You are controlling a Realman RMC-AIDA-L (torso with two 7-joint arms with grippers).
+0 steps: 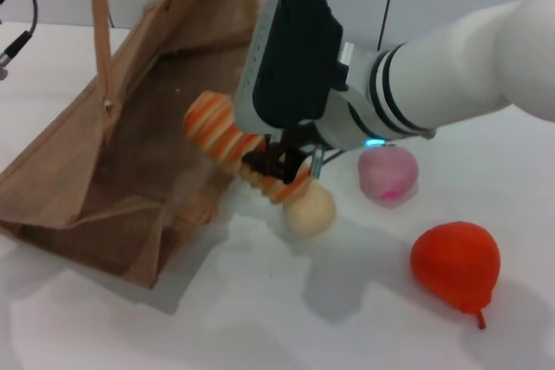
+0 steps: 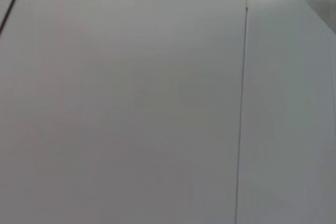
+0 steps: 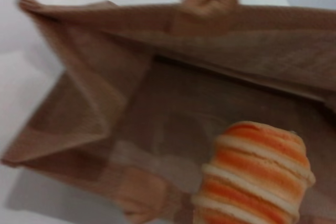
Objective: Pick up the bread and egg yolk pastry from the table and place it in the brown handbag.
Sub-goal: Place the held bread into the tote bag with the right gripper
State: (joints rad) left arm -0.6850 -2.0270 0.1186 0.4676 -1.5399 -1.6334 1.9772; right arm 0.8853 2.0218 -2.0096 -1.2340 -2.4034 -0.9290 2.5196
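The brown handbag (image 1: 130,145) lies open on its side on the left of the table, its mouth facing right. My right gripper (image 1: 282,162) is shut on the striped orange and cream bread (image 1: 230,140) and holds it in the air at the bag's mouth, one end pointing into the bag. In the right wrist view the bread (image 3: 254,174) hangs in front of the bag's open inside (image 3: 173,103). The egg yolk pastry (image 1: 310,210), a pale beige ball, lies on the table just below the gripper. The left gripper is out of view.
A pink peach-like ball (image 1: 388,173) lies to the right of the pastry. A red-orange pear-shaped fruit (image 1: 456,264) lies at the front right. The bag's long handles (image 1: 100,23) rise at the back left. The left wrist view shows only a plain grey wall (image 2: 157,98).
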